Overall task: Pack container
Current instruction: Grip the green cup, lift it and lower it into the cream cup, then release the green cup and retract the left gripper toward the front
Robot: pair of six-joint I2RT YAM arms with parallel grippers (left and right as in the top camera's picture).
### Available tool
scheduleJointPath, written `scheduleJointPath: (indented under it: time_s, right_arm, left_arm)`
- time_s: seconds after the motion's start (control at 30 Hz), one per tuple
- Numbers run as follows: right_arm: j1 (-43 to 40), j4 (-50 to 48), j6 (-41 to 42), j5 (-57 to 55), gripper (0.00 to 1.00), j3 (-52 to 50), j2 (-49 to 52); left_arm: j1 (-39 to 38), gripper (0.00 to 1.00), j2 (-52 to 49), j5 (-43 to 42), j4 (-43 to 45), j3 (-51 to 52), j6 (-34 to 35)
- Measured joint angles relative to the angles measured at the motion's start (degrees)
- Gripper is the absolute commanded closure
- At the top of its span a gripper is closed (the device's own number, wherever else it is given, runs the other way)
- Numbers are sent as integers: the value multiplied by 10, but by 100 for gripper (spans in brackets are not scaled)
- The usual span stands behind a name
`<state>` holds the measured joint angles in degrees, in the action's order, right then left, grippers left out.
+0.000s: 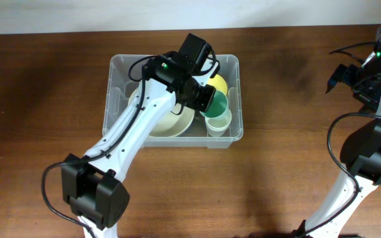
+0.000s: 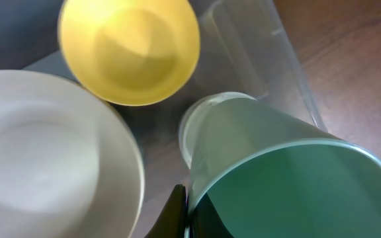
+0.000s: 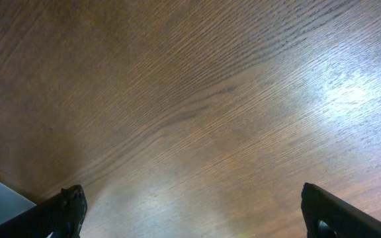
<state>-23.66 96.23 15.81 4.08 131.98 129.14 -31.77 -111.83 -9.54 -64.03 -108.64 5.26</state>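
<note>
Clear container (image 1: 120, 76) (mouth up) lies lengthwise left to right.

The table (image 3: 210, 99) was brown, streaked with wood grain. In the clear container (image 1: 119, 69), a yellow bowl (image 1: 220, 84) showed at two o'clock, a green cup (image 1: 217, 102) at three, a cream bowl (image 1: 172, 123) toward eight.

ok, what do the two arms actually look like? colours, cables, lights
Both the left arm and right arm have white link shells with black joint housings. Thin black cables loop loosely alongside each. A green light glows near each wrist. Gripper fingers are black.
</note>
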Motion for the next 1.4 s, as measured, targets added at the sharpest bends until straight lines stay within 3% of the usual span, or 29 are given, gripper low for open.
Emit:
scheduleJointPath:
  time_s: [0.1,0.23,0.37,0.43,0.47,0.5,0.8,1.0,1.23,1.4]
  right_arm:
    - [0,0,0,0,1,0,0]
    - [0,0,0,0,1,0,0]
    - [0,0,0,0,1,0,0]
    - [0,0,0,0,1,0,0]
    - [0,0,0,0,1,0,0]
    - [0,0,0,0,1,0,0]
    - [0,0,0,0,1,0,0]
    - [0,0,0,0,1,0,0]
    - [0,0,0,0,1,0,0]
    - [0,0,0,0,1,0,0]
  left_arm:
    - [0,91,-11,-14,0,0,-6]
    - [0,89,-15,-22,0,0,-12]
    - [0,75,-15,-23,0,0,-13]
    - [0,52,-15,-23,0,0,-13]
    - [0,33,-15,-23,0,0,-14]
    - [0,0,-15,-22,0,0,-17]
    - [8,0,-16,110,-39,-22,-16]
    - [94,0,-1,163,-116,-104,10]
    - [232,0,131,182,-182,-108,41]
    - [274,0,259,173,-211,-113,47]
